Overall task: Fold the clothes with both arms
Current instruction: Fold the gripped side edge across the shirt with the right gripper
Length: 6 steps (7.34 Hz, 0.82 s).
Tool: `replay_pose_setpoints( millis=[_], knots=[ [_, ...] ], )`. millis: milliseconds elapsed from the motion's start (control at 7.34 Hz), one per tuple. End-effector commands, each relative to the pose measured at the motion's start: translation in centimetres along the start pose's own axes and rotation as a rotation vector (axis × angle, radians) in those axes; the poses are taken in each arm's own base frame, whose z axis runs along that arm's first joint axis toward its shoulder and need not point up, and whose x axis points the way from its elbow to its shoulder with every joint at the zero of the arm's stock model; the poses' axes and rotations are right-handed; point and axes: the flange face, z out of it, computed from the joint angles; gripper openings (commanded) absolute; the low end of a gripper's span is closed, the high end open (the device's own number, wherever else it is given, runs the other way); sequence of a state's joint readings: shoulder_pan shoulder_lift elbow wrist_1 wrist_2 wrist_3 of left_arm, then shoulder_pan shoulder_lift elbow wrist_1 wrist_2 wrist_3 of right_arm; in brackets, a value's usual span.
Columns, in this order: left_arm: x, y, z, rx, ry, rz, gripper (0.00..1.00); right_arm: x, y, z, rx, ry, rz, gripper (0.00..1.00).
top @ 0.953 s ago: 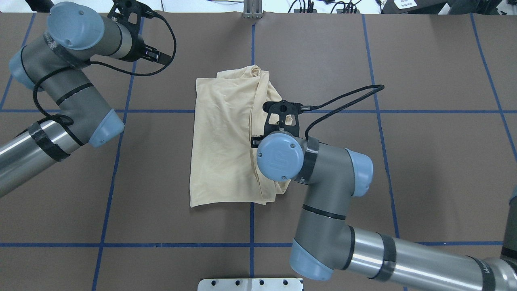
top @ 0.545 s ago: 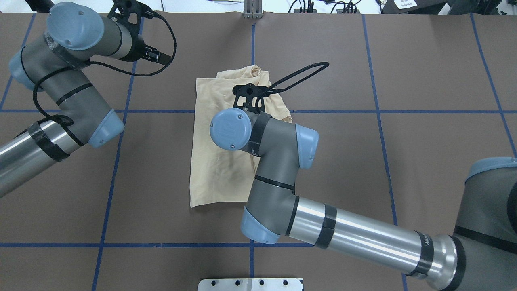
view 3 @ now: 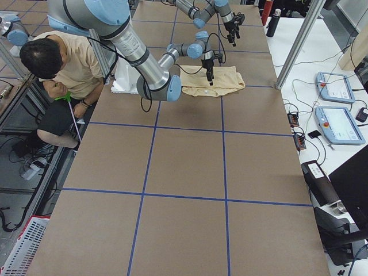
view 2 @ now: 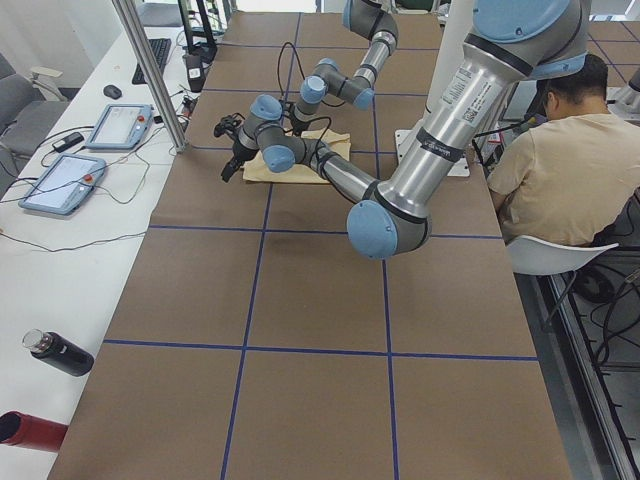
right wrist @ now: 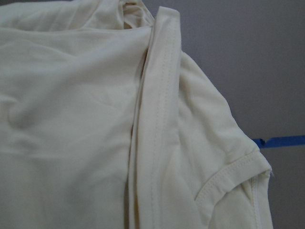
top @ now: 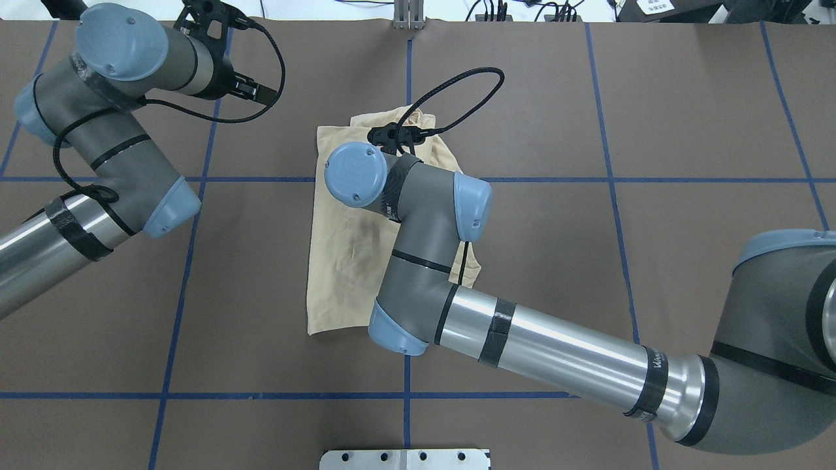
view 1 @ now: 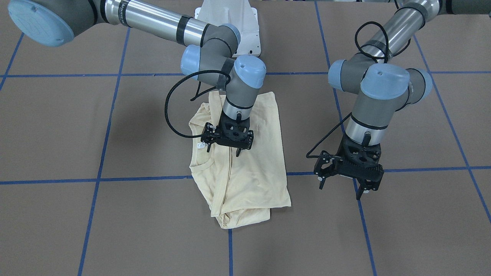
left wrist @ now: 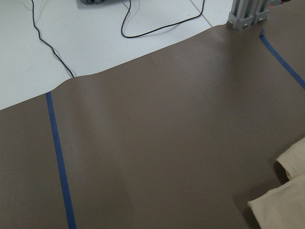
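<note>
Since 1 s ago the grey-and-silver right arm (top: pixel 424 261) w/ light blue joint caps has swung across the pale cream-yellow long-sleeved thin-cloth T-shirt (top: pixel 343 261), from its right fold toward its far end. Its black two-finger right gripper (view 1: pixel 223 150) now hangs over the collar area, fingers spread, nothing btwn them; whether the tips touch the cloth can't be told. T-shirt lies folded lengthwise at mid-surface across the centre blue tape line, collar at its right side. Small white neck label (view 1: pixel 199 145) shows just beside the right gripper. Right wrist view: a stitched edge band (right wrist: pixel 159 109) runs down over the cloth layers. Grey-and-silver left arm (top: pixel 111 150) hasn't shifted. Its black left gripper (view 1: pixel 341 191) hovers over the bare brown surface (top: pixel 686 98) w/ blue tape grid, near the far edge, left of & well apart from the T-shirt, fingers spread & empty. Left wrist view catches only a bit of T-shirt at lower right.
</note>
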<state>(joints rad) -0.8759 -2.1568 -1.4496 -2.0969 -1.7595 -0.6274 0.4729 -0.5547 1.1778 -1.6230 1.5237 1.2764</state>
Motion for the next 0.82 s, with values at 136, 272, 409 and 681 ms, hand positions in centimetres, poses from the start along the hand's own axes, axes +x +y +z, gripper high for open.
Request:
replay_pose_setpoints(
  millis=[136,272,409,681],
  knots=[
    [0.14,0.14,0.14,-0.003,0.001,0.003,1.00,-0.84,-0.12,-0.59,-0.059,0.065,-0.034,1.00],
    [0.18,0.11,0.07,-0.002,0.002,0.003,1.00,-0.36,-0.21,-0.23,-0.069,0.095,-0.061,1.00],
    [0.18,0.11,0.07,-0.002,0.002,0.003,1.00,-0.05,-0.38,-0.08,-0.075,0.112,-0.076,1.00],
    [0.25,0.03,0.03,-0.001,0.003,0.002,1.00,-0.17,-0.52,-0.27,-0.073,0.102,-0.071,1.00]
  ],
)
